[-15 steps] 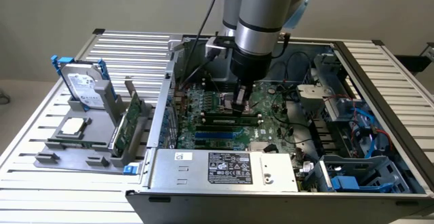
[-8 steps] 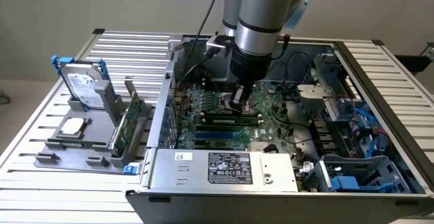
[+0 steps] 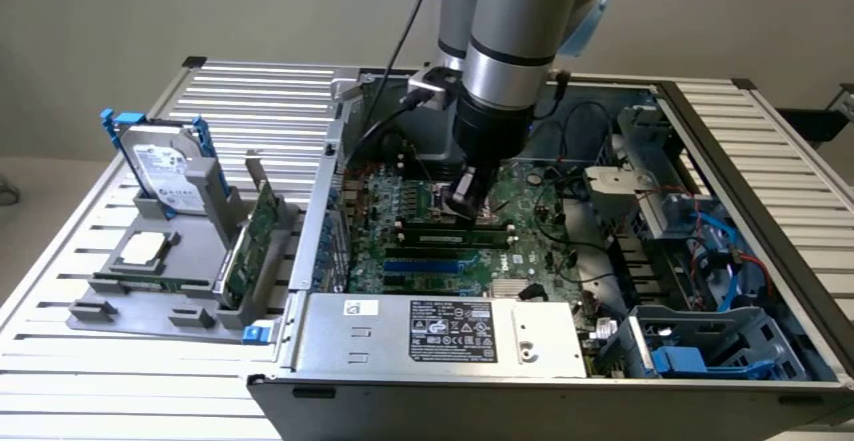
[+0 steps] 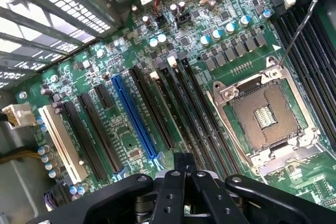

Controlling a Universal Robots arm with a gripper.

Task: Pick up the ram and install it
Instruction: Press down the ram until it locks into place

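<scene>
Motherboard, green and crowded with black slots (image 3: 454,251), lies flat inside the open grey metal computer case (image 3: 561,361), and we see the silver-and-black robot arm (image 3: 514,51) reaching straight down into it. The hand (image 3: 470,204) sits low over the board, its black fingers (image 4: 176,182) drawn together to a narrow point. In the exterior view its tip meets the long, narrow green stick of ram (image 3: 454,229), which lies level along the black memory slots just below the hand; we cannot tell from here whether the stick is fully seated or whether the fingers press on it or merely touch it. In the wrist view the closed fingers cover the spot beneath them, so the ram itself is hidden there, and we make out only the long black slots, one blue slot (image 4: 134,116) and the square silver processor socket (image 4: 262,116) beside them.

On the slatted metal surface (image 3: 80,351), to the exterior view's left of the case, a grey plastic holder (image 3: 147,301) carries an upright silver hard drive in a blue frame (image 3: 167,171) and a shorter green expansion card (image 3: 247,251) standing on edge. The case's near right corner is cut off by the picture's edge.
</scene>
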